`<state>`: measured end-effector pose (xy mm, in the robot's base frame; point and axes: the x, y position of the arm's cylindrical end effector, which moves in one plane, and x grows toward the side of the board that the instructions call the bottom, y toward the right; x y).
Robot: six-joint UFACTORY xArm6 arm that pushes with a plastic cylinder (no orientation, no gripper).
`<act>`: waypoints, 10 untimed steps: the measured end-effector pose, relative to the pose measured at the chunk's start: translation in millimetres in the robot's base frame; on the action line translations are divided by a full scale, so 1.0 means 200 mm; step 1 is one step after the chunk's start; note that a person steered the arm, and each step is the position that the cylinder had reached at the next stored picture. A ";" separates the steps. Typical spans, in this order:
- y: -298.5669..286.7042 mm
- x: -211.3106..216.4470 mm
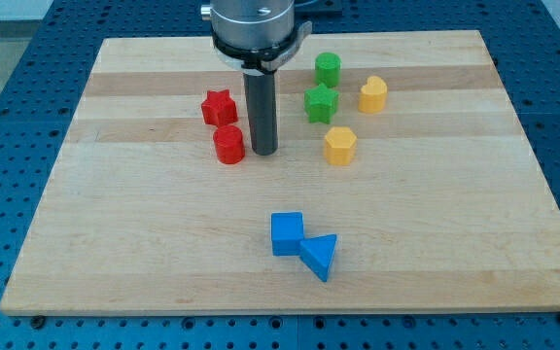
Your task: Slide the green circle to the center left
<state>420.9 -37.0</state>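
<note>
No pincer on rig, just rod; my tip (264,152) sits just right of red plastic cylinder (228,145). Green plastic circle (329,68) at wooden counter (115,243) top, w/ green star (321,102) just below; red star (219,107) lies leftward.

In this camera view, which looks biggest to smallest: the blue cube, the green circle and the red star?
1. blue cube, though it sits nearest the view's bottom, so nearness may enlarge it.
2. red star.
3. green circle, only slightly smaller than the star and nearer the view's top, so that order is unsure.
</note>
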 end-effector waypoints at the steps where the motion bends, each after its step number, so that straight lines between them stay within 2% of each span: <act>1: -0.10 0.00; 7: -0.77 0.00; 8: -0.51 0.00; 9: -0.07 -0.03; 10: 0.09 -0.25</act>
<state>370.7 -18.7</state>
